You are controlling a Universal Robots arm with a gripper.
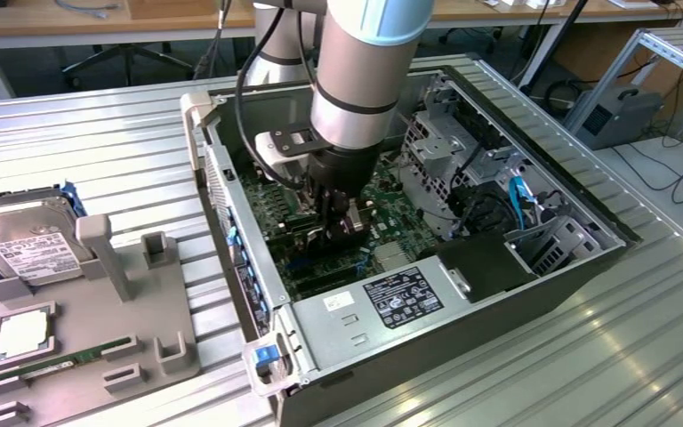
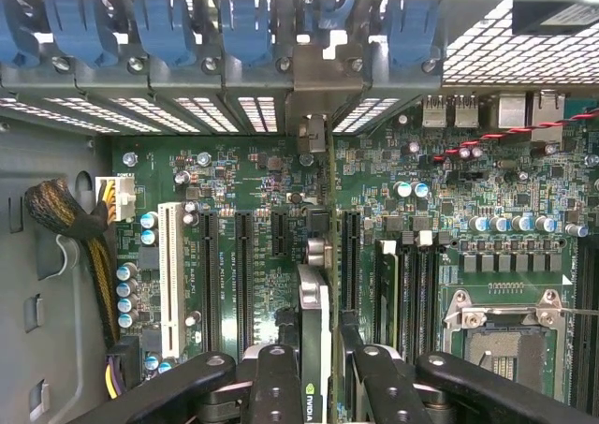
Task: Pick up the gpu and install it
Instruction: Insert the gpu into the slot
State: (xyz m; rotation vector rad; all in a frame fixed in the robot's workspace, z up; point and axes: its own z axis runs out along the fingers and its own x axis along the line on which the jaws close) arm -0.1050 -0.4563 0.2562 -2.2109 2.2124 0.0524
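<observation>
One open grey metal computer case [image 1: 519,294] lies on its side on the ribbed metal surface [image 1: 92,142], its green motherboard [image 2: 253,176] facing up, so the arm can reach the slots from above.

The grey robot arm [image 1: 359,62] drops straight into the case near its middle. Its black fingers [image 2: 281,382] are clamped on the gpu [image 2: 315,340], a thin dark card held on edge. In the wrist view the card stands upright, running parallel with the long black expansion slots [image 2: 245,274], with its pale metal bracket end [image 2: 314,134] up against the slotted rear wall of the case under the row of blue retention clips [image 2: 248,26]. My reading: it is held edge-down and aligned so the connector can meet a slot and the bracket an opening in the rear wall. Whether it is seated yet I cannot tell.

Around it: a white slot [image 2: 169,279] further along the slot row, a braided cable bundle [image 2: 70,223] near the case's side wall, memory slots and an empty processor socket [image 2: 510,335] on the other side. Capacitors and neighbouring slots crowd the card closely.

Outside the case, a grey holder tray [image 1: 92,338] by the surface's edge carries a silver hard drive with a white label [image 1: 21,245] and a narrow green memory stick [image 1: 45,369].
</observation>
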